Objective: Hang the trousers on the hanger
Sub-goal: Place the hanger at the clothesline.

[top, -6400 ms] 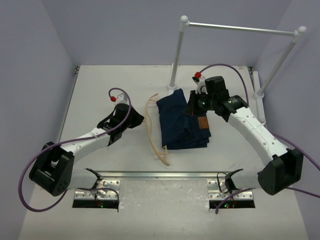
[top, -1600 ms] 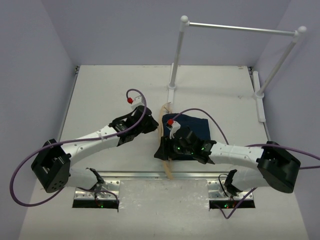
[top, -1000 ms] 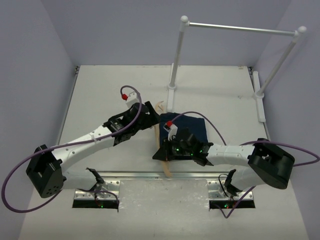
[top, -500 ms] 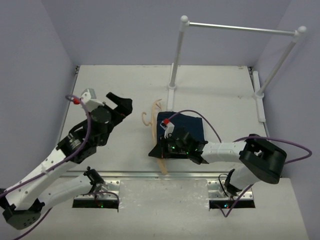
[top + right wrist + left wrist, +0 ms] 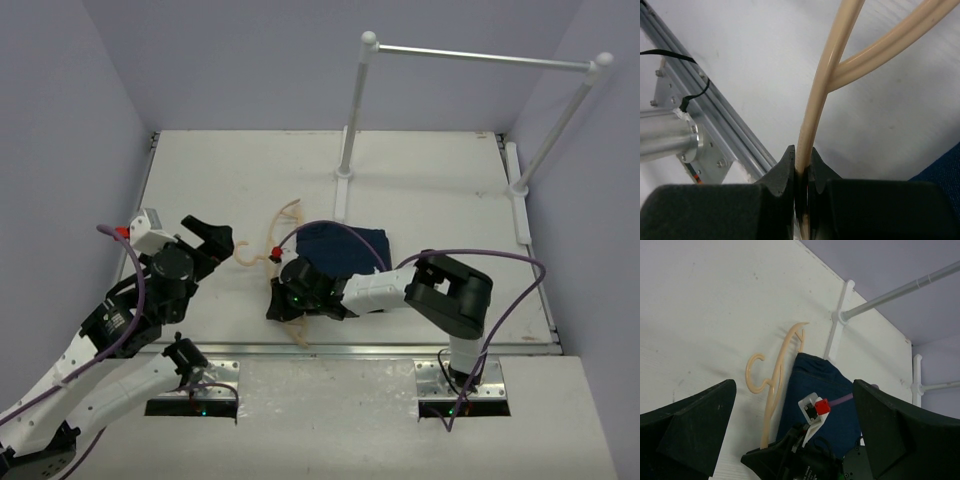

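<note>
The tan hanger (image 5: 245,258) lies flat on the table with its hook pointing left. My right gripper (image 5: 287,312) is shut on its near arm, and the right wrist view shows the bar (image 5: 826,85) pinched between the jaws (image 5: 801,162). The folded dark blue trousers (image 5: 350,245) lie just right of the hanger, partly under the right arm. My left gripper (image 5: 210,238) hangs open and empty above the table, left of the hanger. Its wrist view looks down on the hanger (image 5: 774,377) and the trousers (image 5: 812,382), with wide-spread fingers (image 5: 695,432).
A white rail (image 5: 480,55) on two ball-topped posts stands at the back right, one post base (image 5: 342,172) just behind the trousers. An aluminium strip (image 5: 330,349) runs along the near table edge. Purple walls close in on both sides.
My left gripper let go of the hanger, opened wide and pulled back up and to the left. The right gripper, still shut on the hanger, dragged it left and nearer.
</note>
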`<action>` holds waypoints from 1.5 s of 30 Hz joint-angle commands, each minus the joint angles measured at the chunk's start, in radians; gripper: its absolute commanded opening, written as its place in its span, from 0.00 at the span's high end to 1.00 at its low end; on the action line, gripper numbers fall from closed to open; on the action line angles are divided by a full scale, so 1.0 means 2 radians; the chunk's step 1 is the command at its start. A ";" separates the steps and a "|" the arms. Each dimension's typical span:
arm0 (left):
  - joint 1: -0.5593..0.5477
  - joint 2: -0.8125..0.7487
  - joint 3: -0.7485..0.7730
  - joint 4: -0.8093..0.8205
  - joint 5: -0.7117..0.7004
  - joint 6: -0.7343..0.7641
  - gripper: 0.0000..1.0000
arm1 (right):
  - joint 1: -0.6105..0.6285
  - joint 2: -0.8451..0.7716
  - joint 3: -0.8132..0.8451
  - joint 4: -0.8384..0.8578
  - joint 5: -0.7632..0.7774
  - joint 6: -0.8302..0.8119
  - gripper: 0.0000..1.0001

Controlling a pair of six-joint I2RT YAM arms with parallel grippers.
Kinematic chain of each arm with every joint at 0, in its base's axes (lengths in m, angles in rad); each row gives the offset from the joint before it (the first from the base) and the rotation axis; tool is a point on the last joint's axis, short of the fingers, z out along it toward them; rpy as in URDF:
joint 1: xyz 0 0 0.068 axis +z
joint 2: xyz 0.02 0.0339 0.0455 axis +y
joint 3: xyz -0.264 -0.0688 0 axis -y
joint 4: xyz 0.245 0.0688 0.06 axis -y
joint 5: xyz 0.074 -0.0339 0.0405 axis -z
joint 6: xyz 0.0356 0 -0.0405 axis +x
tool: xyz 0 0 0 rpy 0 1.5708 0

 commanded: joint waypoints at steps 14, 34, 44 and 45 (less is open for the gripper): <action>0.003 -0.083 -0.011 -0.073 -0.009 -0.005 0.00 | -0.033 -0.048 0.196 0.087 -0.176 0.062 1.00; 0.003 -0.093 -0.010 -0.065 0.007 0.017 0.00 | -0.178 -0.247 0.167 0.040 -0.192 0.129 1.00; 0.002 -0.086 -0.011 -0.062 0.006 0.024 0.00 | -0.345 -0.350 0.120 0.031 -0.296 0.198 1.00; 0.003 -0.085 -0.011 -0.061 0.007 0.024 0.00 | -0.365 -0.350 0.122 0.031 -0.316 0.209 1.00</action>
